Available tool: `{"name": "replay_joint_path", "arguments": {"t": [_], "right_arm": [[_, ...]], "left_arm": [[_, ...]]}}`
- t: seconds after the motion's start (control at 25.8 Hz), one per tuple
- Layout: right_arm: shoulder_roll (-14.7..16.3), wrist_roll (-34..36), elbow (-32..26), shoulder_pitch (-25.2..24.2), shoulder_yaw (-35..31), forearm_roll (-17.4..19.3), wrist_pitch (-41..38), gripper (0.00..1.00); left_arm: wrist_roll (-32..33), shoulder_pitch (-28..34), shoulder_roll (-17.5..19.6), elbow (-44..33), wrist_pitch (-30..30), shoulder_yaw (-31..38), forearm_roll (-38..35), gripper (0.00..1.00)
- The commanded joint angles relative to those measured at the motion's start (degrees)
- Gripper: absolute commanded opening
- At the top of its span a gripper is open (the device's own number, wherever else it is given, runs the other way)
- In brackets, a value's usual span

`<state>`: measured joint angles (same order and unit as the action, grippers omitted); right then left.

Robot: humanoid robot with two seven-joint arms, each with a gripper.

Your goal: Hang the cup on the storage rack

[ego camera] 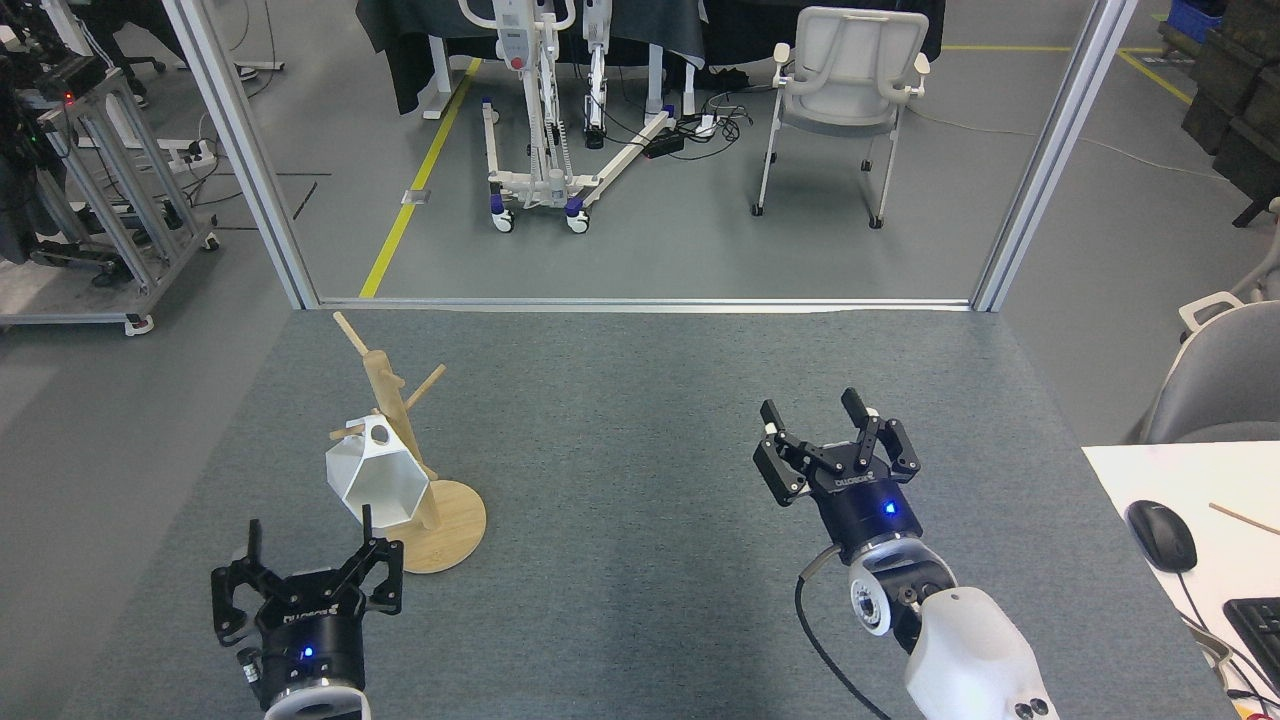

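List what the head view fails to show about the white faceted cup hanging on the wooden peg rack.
- White faceted cup: its base, turned away from the camera.
- Light wooden peg rack: lower post, hidden behind the cup.
- Peg tip through the handle hole: too small to judge how far it reaches.

Single head view looks forward and down over the table [620,420].
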<state>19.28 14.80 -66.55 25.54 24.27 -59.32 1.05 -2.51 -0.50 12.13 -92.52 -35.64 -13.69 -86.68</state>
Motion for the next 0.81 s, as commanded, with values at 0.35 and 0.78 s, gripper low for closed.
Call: {"name": "replay_joint_path", "arguments": {"t": [0.35,0.78], "right_arm": [[2.5,-7.2,-4.2,-0.9,-13.7,-2.6,4.7,1.0],[3.9,-11.6,-10.0,-8.9,-20.7,-2.1,2.6,1.0]], "left_arm": [[-2.1,-1.9,-1.6,-6.1,29.5,0.2,0.5,0.99],[2.4,-6.1,-13.3,-2.1,15.5,-11.2,0.6,0.99]]}}
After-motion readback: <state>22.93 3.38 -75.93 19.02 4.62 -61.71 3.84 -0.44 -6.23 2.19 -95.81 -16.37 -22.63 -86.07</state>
